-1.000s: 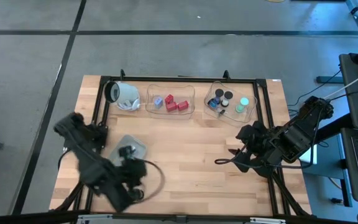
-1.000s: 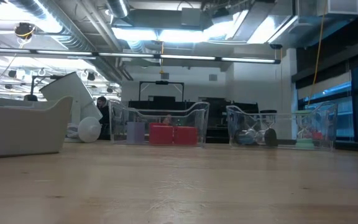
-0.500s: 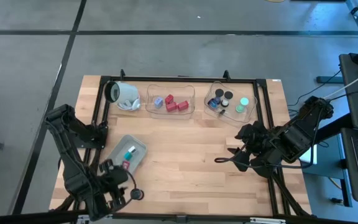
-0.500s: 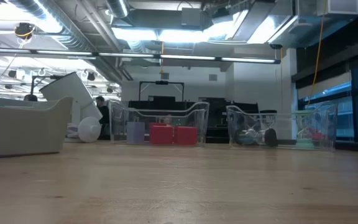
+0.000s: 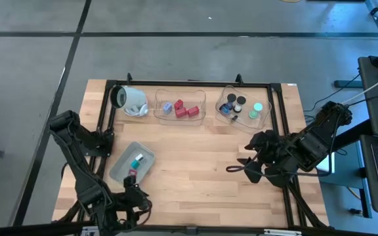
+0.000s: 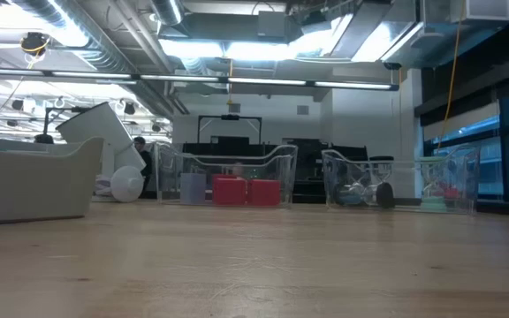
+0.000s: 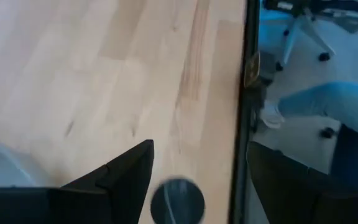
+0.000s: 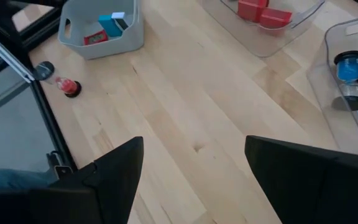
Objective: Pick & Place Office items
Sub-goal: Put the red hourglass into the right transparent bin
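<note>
The office items lie in three trays. Red blocks [image 5: 184, 109] and a pale blue block [image 5: 167, 106] sit in the middle clear tray [image 5: 179, 96]. Short black cylinders [image 5: 236, 100] and a mint-green disc [image 5: 258, 107] sit in the right clear tray [image 5: 266, 118]. A teal piece [image 5: 136, 160] and a small red card [image 8: 94, 38] rest in the grey-blue tray [image 5: 120, 167]. My left gripper [image 5: 135, 196] [image 7: 201, 146] hovers open at the table's near edge, close to the grey-blue tray. My right gripper [image 5: 236, 164] [image 8: 194, 140] hangs open over bare wood at the right.
A large white cylinder [image 5: 128, 99] lies on its side at the far left. A small hourglass with red sand [image 8: 67, 87] and dark end caps lies at the near edge, left of the middle. A dark frame rail [image 7: 247, 93] edges the table; a person's leg [image 7: 309, 106] shows beyond it.
My left arm has drawn back from above the grey-blue tray toward the table's near edge, and its gripper now sits near the near-left corner. The tray is uncovered, and the teal piece and red card show inside it.
</note>
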Motion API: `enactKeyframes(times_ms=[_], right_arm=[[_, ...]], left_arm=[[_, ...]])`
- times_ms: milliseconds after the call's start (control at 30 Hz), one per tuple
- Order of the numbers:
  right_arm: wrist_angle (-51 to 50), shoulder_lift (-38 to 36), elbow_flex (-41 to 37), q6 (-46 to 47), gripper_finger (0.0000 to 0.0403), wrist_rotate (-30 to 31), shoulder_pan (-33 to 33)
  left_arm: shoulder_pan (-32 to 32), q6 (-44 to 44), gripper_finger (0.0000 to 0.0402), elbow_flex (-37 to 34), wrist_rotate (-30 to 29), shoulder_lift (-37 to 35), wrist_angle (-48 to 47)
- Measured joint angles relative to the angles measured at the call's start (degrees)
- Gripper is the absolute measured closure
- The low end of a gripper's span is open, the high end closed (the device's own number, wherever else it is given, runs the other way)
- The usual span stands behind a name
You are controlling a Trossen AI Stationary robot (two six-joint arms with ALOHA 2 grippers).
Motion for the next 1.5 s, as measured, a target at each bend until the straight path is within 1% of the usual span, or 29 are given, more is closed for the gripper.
enactKeyframes(times_ms=[100,333,433,600,700,800,1000,1133,1267,1400,1500], right_arm=[[1.2,0.0,0.0,-0.1,0.0119,0.0,0.0],[3.0,0.0,0.0,-0.1,0.0119,-3.0,0.0],[3.7,0.0,0.0,-0.1,0.0119,-4.8,0.0],[4.7,0.0,0.0,-0.1,0.0119,-7.8,0.0],[4.8,0.0,0.0,-0.1,0.0119,-9.2,0.0],[4.9,0.0,0.0,-0.1,0.0119,-9.5,0.0],[4.9,0.0,0.0,-0.1,0.0119,-9.5,0.0],[4.9,0.0,0.0,-0.1,0.0119,-9.5,0.0],[4.9,0.0,0.0,-0.1,0.0119,-9.5,0.0],[4.9,0.0,0.0,0.0,0.0119,-9.5,0.0],[4.9,0.0,0.0,0.0,0.0119,-9.5,0.0]], left_arm=[[-0.4,2.6,0.0147,-1.8,-1.4,0.2,3.9],[-2.2,2.8,0.0148,-6.3,0.1,0.2,12.7],[-4.0,2.8,0.0148,-8.1,-0.4,0.2,12.6],[-7.1,4.0,0.0148,-11.6,-4.0,0.2,12.7],[-8.2,3.9,0.0147,-13.2,-4.9,0.2,12.9],[-8.8,3.8,0.0146,-15.3,-6.1,0.2,15.7],[-8.3,2.0,0.0146,-19.4,-8.9,0.2,17.6],[-7.9,1.6,0.0134,-21.1,-8.6,0.2,19.6],[-7.4,0.8,0.0115,-21.2,-8.3,0.2,19.7],[-6.2,0.8,0.01,-21.2,-6.1,0.2,19.7],[-5.1,0.8,0.0097,-21.2,-4.0,0.2,19.7]])
